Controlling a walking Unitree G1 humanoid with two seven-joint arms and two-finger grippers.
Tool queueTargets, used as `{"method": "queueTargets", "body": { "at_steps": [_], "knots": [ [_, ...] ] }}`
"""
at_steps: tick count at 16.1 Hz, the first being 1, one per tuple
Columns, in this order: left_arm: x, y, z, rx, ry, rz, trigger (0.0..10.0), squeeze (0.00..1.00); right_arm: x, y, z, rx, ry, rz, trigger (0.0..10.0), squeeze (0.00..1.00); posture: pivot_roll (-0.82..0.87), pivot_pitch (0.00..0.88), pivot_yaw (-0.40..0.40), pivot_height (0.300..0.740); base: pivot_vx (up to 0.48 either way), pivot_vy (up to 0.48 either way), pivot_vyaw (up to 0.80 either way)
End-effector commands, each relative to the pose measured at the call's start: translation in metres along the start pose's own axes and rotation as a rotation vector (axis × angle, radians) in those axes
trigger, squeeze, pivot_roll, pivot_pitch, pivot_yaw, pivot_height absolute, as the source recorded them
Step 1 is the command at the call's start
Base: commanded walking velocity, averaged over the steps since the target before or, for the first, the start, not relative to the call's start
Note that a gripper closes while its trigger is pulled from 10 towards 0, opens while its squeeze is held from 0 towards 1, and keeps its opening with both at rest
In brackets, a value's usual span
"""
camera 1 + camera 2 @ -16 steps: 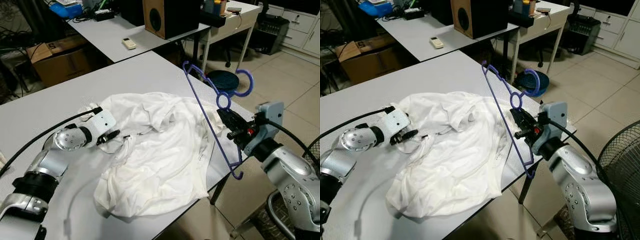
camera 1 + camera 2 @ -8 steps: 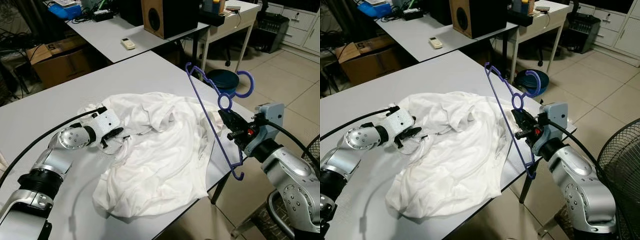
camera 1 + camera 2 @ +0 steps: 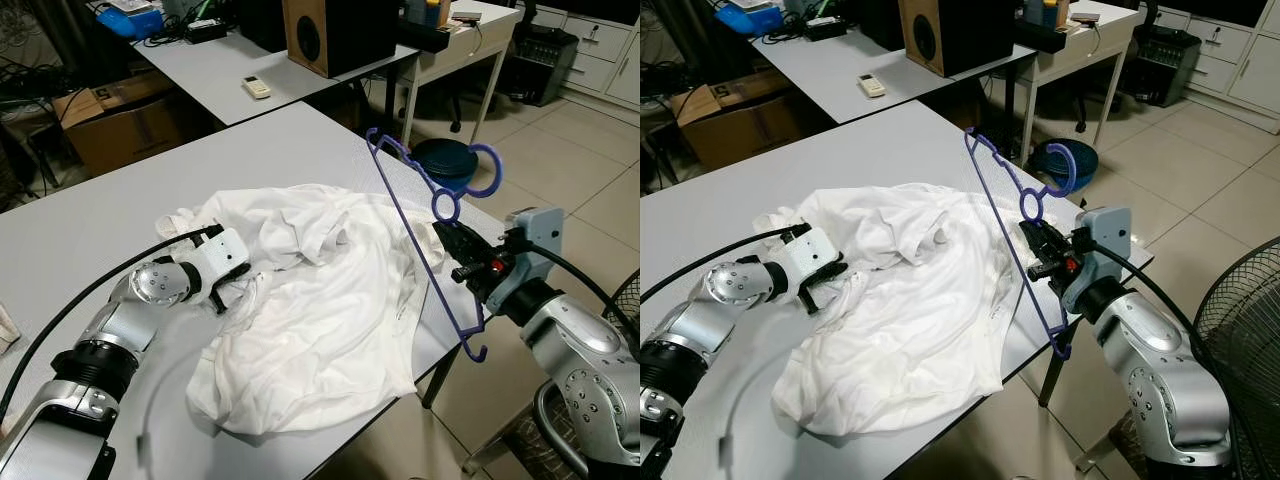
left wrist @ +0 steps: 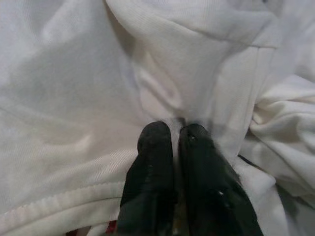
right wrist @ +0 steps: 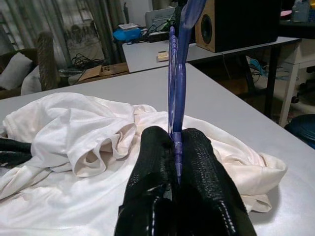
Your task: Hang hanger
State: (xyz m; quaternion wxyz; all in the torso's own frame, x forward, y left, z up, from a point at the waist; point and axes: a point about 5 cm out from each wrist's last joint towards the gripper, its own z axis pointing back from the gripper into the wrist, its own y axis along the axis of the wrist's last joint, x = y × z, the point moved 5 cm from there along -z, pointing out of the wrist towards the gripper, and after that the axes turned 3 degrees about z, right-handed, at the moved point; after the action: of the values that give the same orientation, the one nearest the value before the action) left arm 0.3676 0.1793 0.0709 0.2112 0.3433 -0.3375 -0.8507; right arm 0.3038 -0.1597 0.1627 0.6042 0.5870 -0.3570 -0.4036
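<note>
A purple plastic hanger (image 3: 415,225) stands upright over the table's right edge, hook (image 3: 487,170) pointing away from the table. My right gripper (image 3: 452,247) is shut on it just below the hook ring; in the right wrist view the hanger (image 5: 177,73) rises from between the fingers (image 5: 152,157). A crumpled white shirt (image 3: 320,290) lies on the grey table (image 3: 130,200). My left gripper (image 3: 238,285) rests on the shirt's left edge. In the left wrist view its fingers (image 4: 155,147) are pressed together on a fold of the shirt (image 4: 88,73).
Behind stands a second table with a wooden speaker (image 3: 330,30) and a remote (image 3: 258,87). A cardboard box (image 3: 110,120) sits on the floor at left, a blue stool (image 3: 445,158) beyond the table corner, and a fan (image 3: 1245,340) at right.
My left gripper has slid to the right along the table, further into the shirt's left edge, bunching the cloth. The right gripper and hanger have barely shifted.
</note>
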Motion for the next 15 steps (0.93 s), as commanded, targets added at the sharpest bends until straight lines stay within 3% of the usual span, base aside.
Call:
{"method": "queueTargets", "body": {
  "at_steps": [1, 4, 7, 9, 12, 13, 14, 15],
  "knots": [
    [-0.002, -0.005, 0.001, -0.021, 0.012, 0.013, 0.0, 0.0, -0.004, 0.009, -0.003, 0.029, 0.021, 0.021, 10.0, 0.0, -0.19, 0.0, 0.098, 0.74, 0.0, 0.0, 0.0],
    [-0.013, 0.011, 0.002, 0.065, 0.057, 0.118, 0.0, 0.0, -0.002, 0.012, -0.002, 0.036, 0.03, 0.032, 10.0, 0.0, -0.18, 0.0, 0.093, 0.74, 0.0, 0.0, 0.0],
    [-0.042, 0.057, 0.012, 0.335, 0.123, 0.405, 0.0, 0.0, -0.006, 0.018, 0.003, 0.062, 0.084, 0.043, 10.0, 0.0, -0.18, 0.0, 0.09, 0.74, 0.0, 0.0, 0.0],
    [-0.076, 0.104, 0.033, 0.583, 0.172, 0.565, 0.0, 0.0, -0.018, 0.026, 0.013, 0.086, 0.197, 0.062, 10.0, 0.0, -0.17, 0.0, 0.09, 0.74, 0.0, 0.0, 0.0],
    [-0.107, 0.139, 0.057, 0.744, 0.221, 0.605, 0.0, 0.0, -0.036, 0.02, 0.03, 0.028, 0.36, 0.102, 10.0, 0.0, -0.17, 0.0, 0.096, 0.74, 0.0, 0.0, 0.0],
    [-0.114, 0.144, 0.061, 0.75, 0.245, 0.588, 0.0, 0.0, -0.045, 0.017, 0.035, 0.008, 0.423, 0.092, 10.0, 0.0, -0.18, 0.0, 0.099, 0.74, 0.0, 0.0, 0.0],
    [-0.115, 0.142, 0.06, 0.687, 0.262, 0.508, 0.0, 0.0, -0.054, 0.013, 0.04, -0.022, 0.485, 0.08, 10.0, 0.0, -0.18, 0.0, 0.1, 0.74, 0.0, 0.0, 0.0],
    [-0.11, 0.131, 0.053, 0.58, 0.263, 0.405, 3.5, 0.0, -0.061, 0.007, 0.043, -0.056, 0.522, 0.081, 10.0, 0.0, -0.18, 0.0, 0.105, 0.74, 0.0, 0.0, 0.0]
  ]
}}
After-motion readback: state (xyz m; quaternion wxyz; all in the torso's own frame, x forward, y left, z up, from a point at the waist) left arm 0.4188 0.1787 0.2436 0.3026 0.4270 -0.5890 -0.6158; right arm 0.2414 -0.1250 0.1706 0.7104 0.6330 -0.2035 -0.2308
